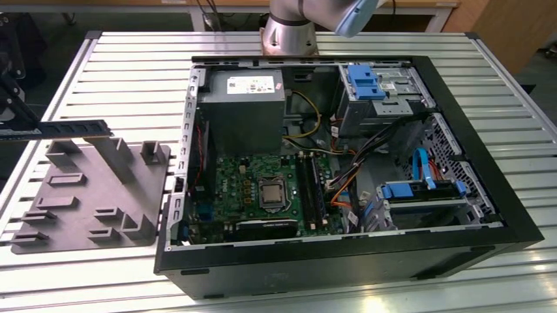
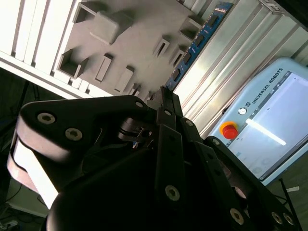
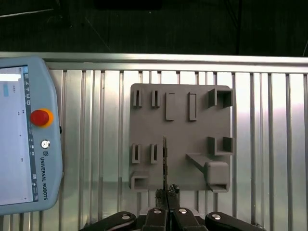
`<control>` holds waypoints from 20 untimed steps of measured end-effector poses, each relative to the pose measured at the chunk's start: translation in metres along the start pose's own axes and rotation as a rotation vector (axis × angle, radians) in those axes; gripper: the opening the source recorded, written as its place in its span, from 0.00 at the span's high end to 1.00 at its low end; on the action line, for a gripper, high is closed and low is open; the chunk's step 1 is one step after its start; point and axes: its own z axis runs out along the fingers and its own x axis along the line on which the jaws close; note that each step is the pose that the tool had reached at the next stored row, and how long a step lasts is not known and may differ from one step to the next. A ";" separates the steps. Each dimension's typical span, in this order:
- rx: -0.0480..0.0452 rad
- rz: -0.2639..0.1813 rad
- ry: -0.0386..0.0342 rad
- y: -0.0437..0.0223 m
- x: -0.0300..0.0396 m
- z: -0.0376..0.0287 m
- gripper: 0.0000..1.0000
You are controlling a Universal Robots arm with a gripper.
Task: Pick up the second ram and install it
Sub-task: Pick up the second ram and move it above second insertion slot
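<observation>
The second ram (image 1: 74, 126), a thin blue stick with dark chips, hangs level over the far edge of the grey holder plate (image 1: 87, 195) at the exterior view's left. My gripper (image 1: 26, 127) is shut on one end of it. In the second wrist view the ram (image 2: 197, 43) runs away from the closed gripper (image 2: 163, 96) above the plate (image 2: 125, 38). In the first wrist view the ram (image 3: 165, 163) appears edge-on, pinched by the gripper (image 3: 167, 192). The green motherboard (image 1: 248, 176) with its long black memory slots (image 1: 312, 186) lies inside the open computer case.
The open black computer case (image 1: 348, 261) takes up the middle of the slatted metal table (image 1: 130, 72), with a power supply (image 1: 239, 104), cables and blue drive brackets (image 1: 364, 81) inside. A teach pendant (image 3: 24, 139) with a red stop button lies beside the holder plate. The arm's base (image 1: 291, 29) stands behind the case.
</observation>
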 end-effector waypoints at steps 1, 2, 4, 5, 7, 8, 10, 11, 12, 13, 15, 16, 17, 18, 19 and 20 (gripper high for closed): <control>-0.0001 0.000 0.0000 -0.0008 0.0000 -0.0001 0.89; 0.0000 0.000 0.0000 -0.0015 0.0000 0.0000 0.89; 0.0000 0.000 0.0000 -0.0027 0.0000 -0.0001 0.89; 0.0000 0.000 0.0000 -0.0034 0.0000 -0.0001 0.89; 0.0000 0.000 0.0000 -0.0046 0.0000 -0.0001 0.89; 0.0000 0.000 0.0000 -0.0052 0.0000 -0.0002 0.89; 0.0000 0.000 0.0000 -0.0065 0.0000 -0.0002 0.89; 0.0000 0.000 0.0000 -0.0070 -0.0001 -0.0002 0.89; 0.0000 0.000 0.0000 -0.0076 0.0000 -0.0002 0.89; 0.0000 0.000 0.0000 -0.0081 -0.0001 -0.0003 0.89; 0.0001 0.000 0.0000 -0.0089 0.0000 -0.0003 0.89; -0.0001 0.000 0.0000 -0.0095 0.0000 -0.0004 0.89; -0.0001 0.000 0.0001 -0.0100 -0.0001 -0.0004 0.89; 0.0000 0.000 0.0000 -0.0104 -0.0001 -0.0003 0.89; 0.0000 0.000 0.0000 -0.0106 -0.0001 -0.0003 0.89; 0.0000 0.000 0.0000 -0.0111 -0.0001 -0.0004 0.89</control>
